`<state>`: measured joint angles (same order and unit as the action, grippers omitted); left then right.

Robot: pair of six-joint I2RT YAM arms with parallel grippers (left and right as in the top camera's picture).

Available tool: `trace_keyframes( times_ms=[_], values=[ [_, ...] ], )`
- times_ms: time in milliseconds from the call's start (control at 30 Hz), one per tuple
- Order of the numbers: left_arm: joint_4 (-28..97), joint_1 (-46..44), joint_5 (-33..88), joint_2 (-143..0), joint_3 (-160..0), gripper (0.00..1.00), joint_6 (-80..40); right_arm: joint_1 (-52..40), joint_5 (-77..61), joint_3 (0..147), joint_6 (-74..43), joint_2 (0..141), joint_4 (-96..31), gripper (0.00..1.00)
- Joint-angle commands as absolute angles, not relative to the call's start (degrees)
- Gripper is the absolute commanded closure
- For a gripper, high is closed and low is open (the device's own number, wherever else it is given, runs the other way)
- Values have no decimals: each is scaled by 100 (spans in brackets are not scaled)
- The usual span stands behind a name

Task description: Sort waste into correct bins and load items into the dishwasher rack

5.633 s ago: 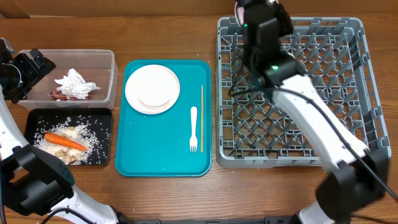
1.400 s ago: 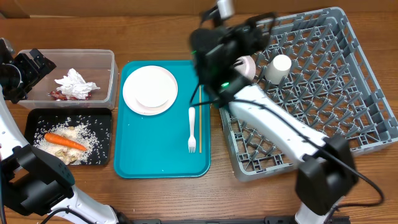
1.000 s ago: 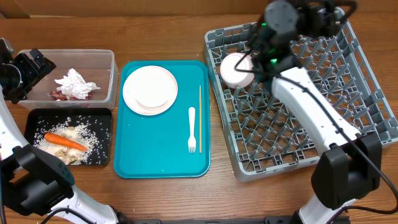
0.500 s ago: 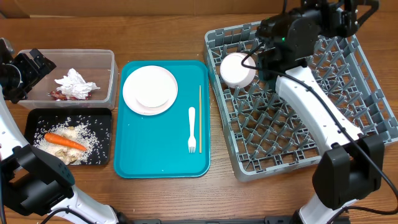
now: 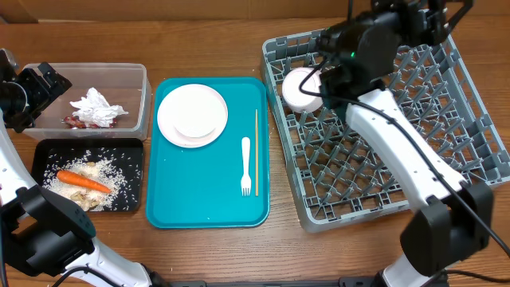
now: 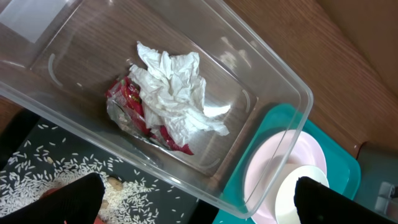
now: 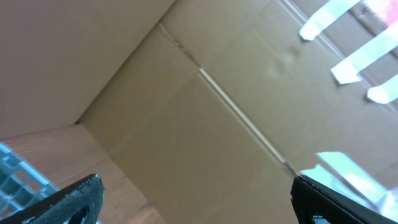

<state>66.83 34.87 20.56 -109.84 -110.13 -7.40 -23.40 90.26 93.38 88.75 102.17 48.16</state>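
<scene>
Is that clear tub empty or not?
Not empty: the clear tub holds a crumpled white napkin lying on a red wrapper.

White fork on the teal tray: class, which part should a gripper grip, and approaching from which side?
Probably the narrow handle of the fork, from straight above, closing across its width: it lies flat on the teal tray, and the chopstick lies close beside its tines.

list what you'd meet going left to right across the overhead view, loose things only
carrot → crumpled napkin → plate → fork → chopstick → white bowl
</scene>
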Motion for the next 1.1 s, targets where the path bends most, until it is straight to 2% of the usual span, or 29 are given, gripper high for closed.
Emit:
trace_keyframes(
  times_ms=[0,100,167,233,333,433,533,600,700,833,967,1067],
  values=[
    [6685,3470,2036,-11024,-11002,0,-792,-2357,8934,10377,7955,9620,3632,0],
    [6685,3470,2036,-11024,-11002,0,-792,-2357,8685,11375,6104,9544,943,0],
    [6685,3470,2036,-11024,-11002,0,-792,-2357,8128,12046,4248,9487,-1284,0],
    [6685,3470,2036,-11024,-11002,0,-792,-2357,6930,12582,2414,9415,-3461,0],
    [6685,3470,2036,-11024,-11002,0,-792,-2158,4355,13050,720,9391,-5468,0],
    [6685,3470,2036,-11024,-11002,0,-792,-1699,2078,13039,-128,9426,-6292,0],
    [6685,3470,2036,-11024,-11002,0,-792,-1157,913,12940,-620,9577,-6803,0],
    [6683,3470,2036,-11024,-11002,0,-792,-969,574,12910,-687,9695,-7166,0],
    [6683,3470,2036,-11024,-11002,0,-792,-895,281,12881,-777,9843,-7905,6],
    [6683,3470,2036,-11024,-11002,0,-792,-969,-274,12842,-773,10040,-8573,7],
    [6683,3470,2036,-11024,-11002,0,-792,-1275,-340,12532,-777,10294,-8908,20],
    [6683,3470,2036,-11024,-11002,0,-792,-1564,-482,11907,-784,10322,-8643,30]
  ],
)
